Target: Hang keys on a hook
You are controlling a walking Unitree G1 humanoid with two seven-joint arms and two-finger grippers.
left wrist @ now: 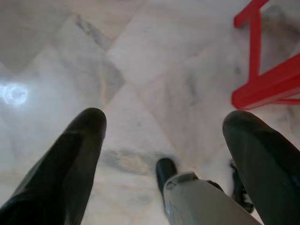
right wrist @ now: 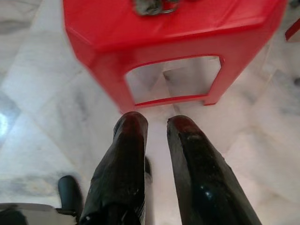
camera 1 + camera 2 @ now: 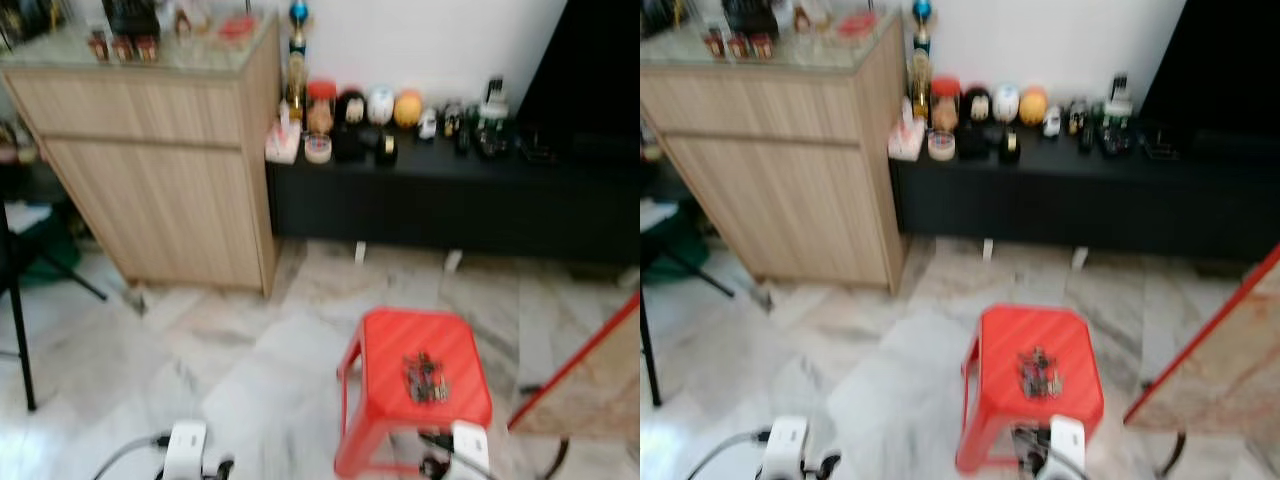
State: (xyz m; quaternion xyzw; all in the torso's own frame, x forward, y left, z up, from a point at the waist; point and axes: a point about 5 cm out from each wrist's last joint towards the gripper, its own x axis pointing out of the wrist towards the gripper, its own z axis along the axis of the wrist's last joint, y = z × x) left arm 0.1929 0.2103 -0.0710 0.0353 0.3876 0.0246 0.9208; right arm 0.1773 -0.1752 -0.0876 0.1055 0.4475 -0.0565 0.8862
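While the head views are blurred, a bunch of keys (image 3: 427,378) can be made out lying on top of a red stool (image 3: 380,345) at the lower centre right of the frame, on a marble floor (image 3: 220,350). A wooden cabinet (image 3: 160,170) fills the upper left, beside a low black surface (image 3: 450,200) carrying small ornaments. The right wrist view adds the stool's open side and what seems to be the keys at its top edge. The right pincer (image 2: 154,123) hovers empty, fingers narrowly apart. The left pincer (image 1: 164,119) is spread wide, empty, above the floor.
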